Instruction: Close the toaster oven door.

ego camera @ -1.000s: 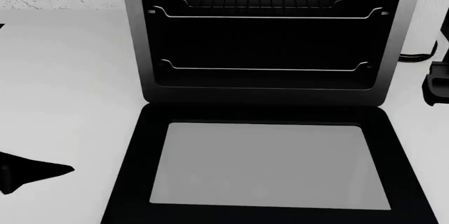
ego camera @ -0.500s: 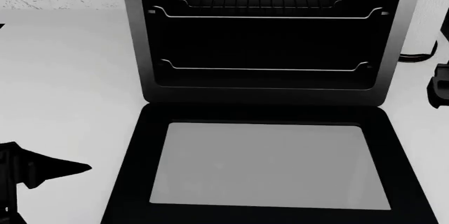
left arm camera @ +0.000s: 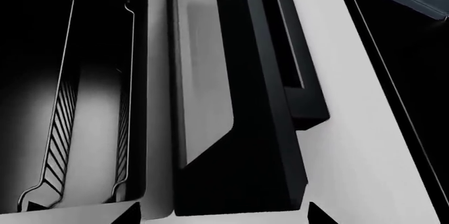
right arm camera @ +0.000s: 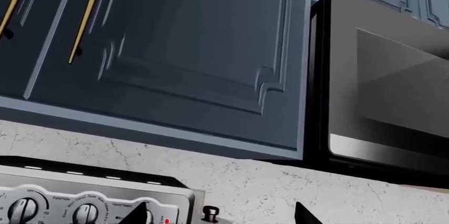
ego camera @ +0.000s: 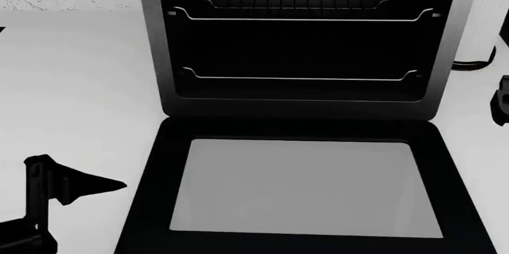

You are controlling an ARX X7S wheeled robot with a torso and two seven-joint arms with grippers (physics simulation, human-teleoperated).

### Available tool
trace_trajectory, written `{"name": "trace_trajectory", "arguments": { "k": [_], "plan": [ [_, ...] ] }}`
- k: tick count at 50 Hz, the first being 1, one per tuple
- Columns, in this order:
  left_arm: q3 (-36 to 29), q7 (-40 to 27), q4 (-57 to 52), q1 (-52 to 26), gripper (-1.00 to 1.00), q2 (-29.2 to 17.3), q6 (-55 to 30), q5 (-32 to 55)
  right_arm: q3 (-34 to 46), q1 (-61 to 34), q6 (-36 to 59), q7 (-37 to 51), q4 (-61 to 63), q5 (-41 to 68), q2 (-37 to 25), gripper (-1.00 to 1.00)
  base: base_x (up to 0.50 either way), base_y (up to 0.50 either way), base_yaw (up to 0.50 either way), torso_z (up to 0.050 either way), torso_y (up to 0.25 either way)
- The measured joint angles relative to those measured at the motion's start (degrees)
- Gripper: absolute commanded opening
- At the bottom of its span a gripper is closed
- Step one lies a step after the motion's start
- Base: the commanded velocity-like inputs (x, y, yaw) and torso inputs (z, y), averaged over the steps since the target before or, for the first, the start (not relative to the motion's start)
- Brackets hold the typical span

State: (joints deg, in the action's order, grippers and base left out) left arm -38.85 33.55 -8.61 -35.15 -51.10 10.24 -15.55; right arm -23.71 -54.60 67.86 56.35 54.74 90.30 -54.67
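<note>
Toaster oven door (ego camera: 306,185) lying open and flat on the white counter (ego camera: 80,99), glass pane up, left gripper (ego camera: 75,185) just beside its left edge with bare counter between, finger state unclear, toaster oven (ego camera: 298,102) behind with two wire racks, right gripper (ego camera: 501,102) near the oven's right side, finger state unclear.

White tabletop (ego camera: 71,87) lying bare at left. Blue cabinets (right arm camera: 175,50) with brass handles (right arm camera: 84,19) hanging above marbled backsplash (right arm camera: 266,187). Microwave (right arm camera: 379,87) sitting beside cabinets. Stove panel (right arm camera: 84,203) showing knobs (right arm camera: 24,209).

The left pincer (ego camera: 80,185) rises at the head view's lower left, its dark tip pointing inward; the right pincer (ego camera: 501,108) barely shows at the right edge.
</note>
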Motion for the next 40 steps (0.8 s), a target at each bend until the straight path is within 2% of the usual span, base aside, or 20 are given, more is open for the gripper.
{"name": "trace_trajectory", "arguments": {
  "k": [10,40],
  "plan": [
    [-1.3,0.4,2.7,-1.1,1.00,1.8,1.6,-0.7,-0.7,0.7,-0.3,0.1,0.2,0.2,-0.4,1.00,0.00,0.00,0.00,0.000,0.000],
    [-3.4,8.3,8.3,-6.1,1.00,4.3,5.2,2.3,-2.4,3.2,-0.9,-0.7,0.4,-0.6,-0.6,1.00,0.01,0.00,-0.01,0.000,0.000]
  ]
}}
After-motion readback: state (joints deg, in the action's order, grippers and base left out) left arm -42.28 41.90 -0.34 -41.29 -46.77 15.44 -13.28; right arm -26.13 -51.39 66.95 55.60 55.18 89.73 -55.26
